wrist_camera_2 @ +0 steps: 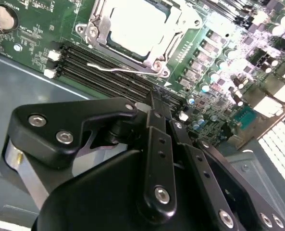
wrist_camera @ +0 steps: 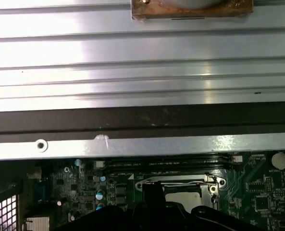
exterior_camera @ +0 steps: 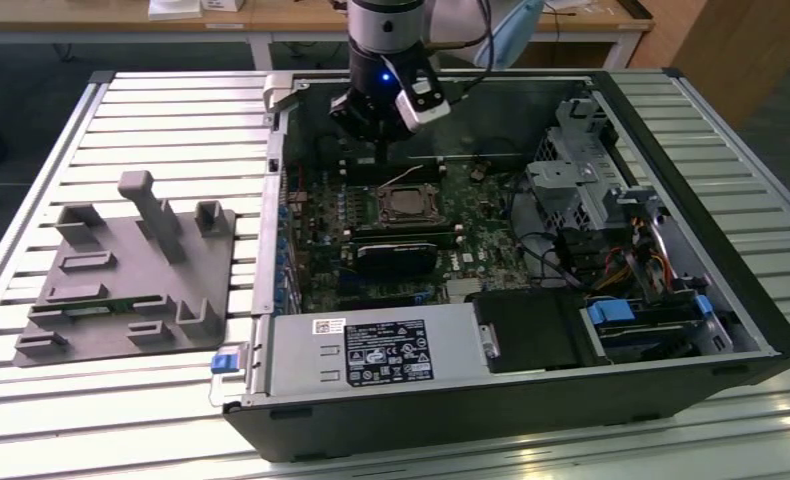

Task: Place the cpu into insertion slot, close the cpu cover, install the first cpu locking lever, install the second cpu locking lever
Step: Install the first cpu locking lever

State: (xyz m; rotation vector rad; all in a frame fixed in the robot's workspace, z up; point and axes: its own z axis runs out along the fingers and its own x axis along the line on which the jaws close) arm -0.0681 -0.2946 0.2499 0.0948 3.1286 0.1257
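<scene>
Though near, cpu (wrist_camera_2: 132, 26) beyond pincer (wrist_camera_2: 156, 98).

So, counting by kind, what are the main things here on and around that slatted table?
robot arm: 1
slatted metal table: 1
open computer case: 1
grey plastic tray: 1
silvery chip on the green board: 1
Total: 5
</scene>
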